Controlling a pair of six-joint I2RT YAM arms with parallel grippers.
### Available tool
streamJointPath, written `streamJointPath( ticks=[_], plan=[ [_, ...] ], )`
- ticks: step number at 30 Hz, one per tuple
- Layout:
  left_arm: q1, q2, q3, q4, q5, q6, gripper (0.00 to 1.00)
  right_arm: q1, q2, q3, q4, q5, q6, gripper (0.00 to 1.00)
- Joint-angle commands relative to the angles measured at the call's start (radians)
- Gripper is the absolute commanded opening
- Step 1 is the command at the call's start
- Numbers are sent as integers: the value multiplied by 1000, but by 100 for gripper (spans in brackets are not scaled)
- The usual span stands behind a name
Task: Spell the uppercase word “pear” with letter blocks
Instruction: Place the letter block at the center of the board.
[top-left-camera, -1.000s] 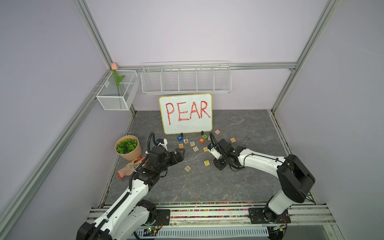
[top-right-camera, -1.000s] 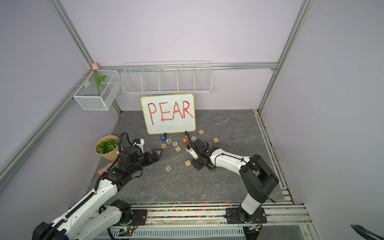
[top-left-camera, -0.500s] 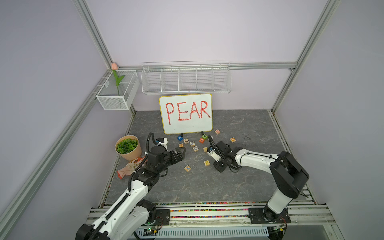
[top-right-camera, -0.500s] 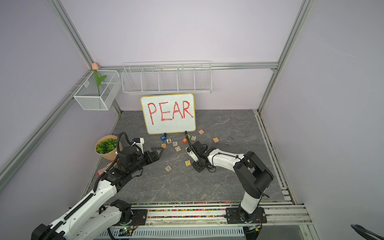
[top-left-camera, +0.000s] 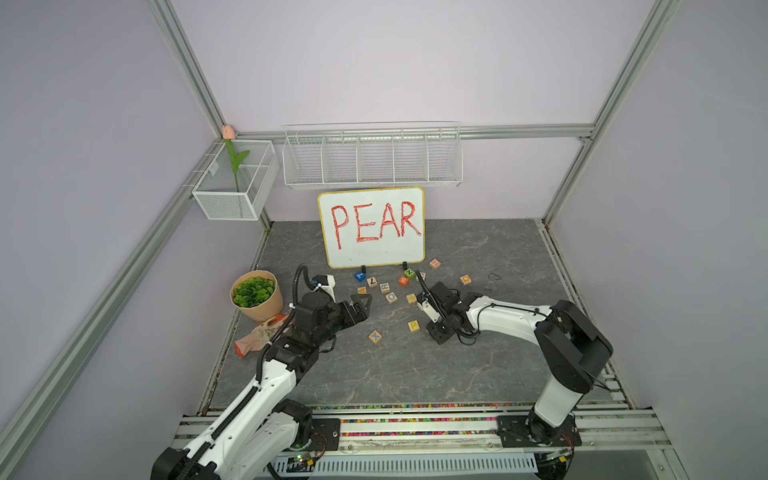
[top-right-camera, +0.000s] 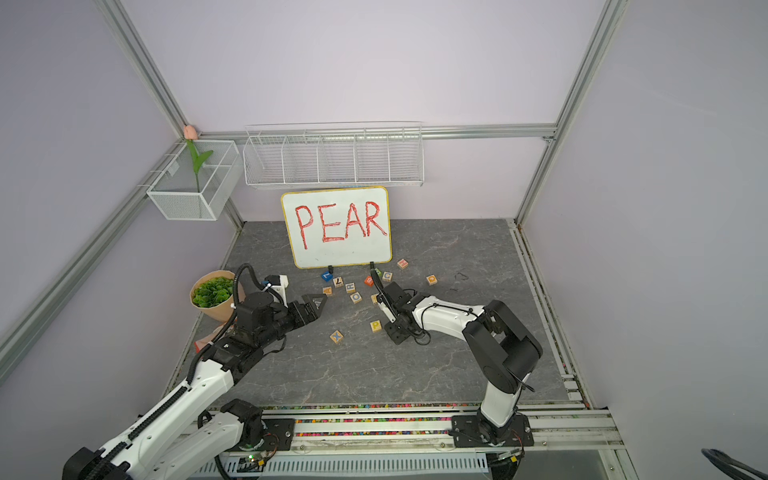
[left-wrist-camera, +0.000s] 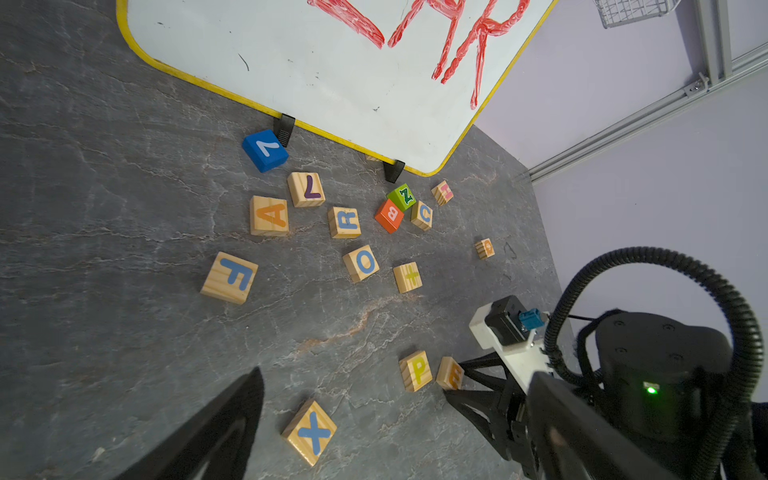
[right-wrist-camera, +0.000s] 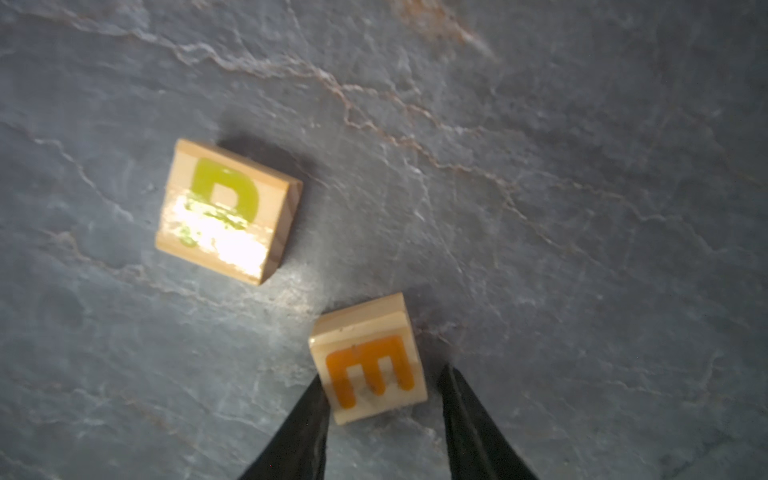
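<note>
Top views first: the P block (top-left-camera: 414, 325) is sitting on the grey table (top-left-camera: 478, 374) out front, with the right gripper (top-left-camera: 434, 330) crouching low just beside it. The A block (top-left-camera: 363, 290) and R block (top-left-camera: 385, 286) are lying further back in the jumble near the whiteboard (top-left-camera: 371, 226). The left gripper (top-left-camera: 363, 306) is hovering near the A block, jaws spread wide, carrying nothing.

Left wrist view: the E block (left-wrist-camera: 451, 372) is showing just beside the P block, not touching it.

Right wrist view: the right gripper's jaws are standing parted around the E block. One finger (right-wrist-camera: 305, 419) is looking snug against its side and the other is apart from it, so it's resting on the table, not clamped.

I'm guessing these are light, stiff wooden cubes, and the glare on the P block is suggesting a glossy, slightly slippery face. I'd be pinching two opposite flat sides squarely, since a corner grip would probably twist it.
</note>
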Motion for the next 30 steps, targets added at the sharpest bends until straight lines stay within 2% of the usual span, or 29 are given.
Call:
streamJointPath(
  ticks=[1, 13, 16, 19, 24, 26, 30],
  plan=[
    [-4, 3, 20, 22, 6, 1, 100, 12, 4, 4, -91, 38, 102, 45],
    [-5, 25, 29, 28, 12, 17, 100, -12, 36, 17, -93, 165, 200, 41],
    [-4, 20, 25, 25, 9, 18, 100, -17, 29, 22, -67, 151, 201, 41],
    [-4, 15, 24, 18, 6, 19, 100, -15, 2, 24, -49, 65, 173, 42],
    [-4, 6, 26, 11, -4, 23, 100, -12, -128, -32, -19, -50, 139, 52],
    [-5, 8, 27, 13, -2, 20, 100, -16, -142, -33, -14, -45, 144, 54],
    [-4, 14, 29, 18, 4, 18, 100, -19, -79, 6, -9, -28, 172, 53]
  ],
)
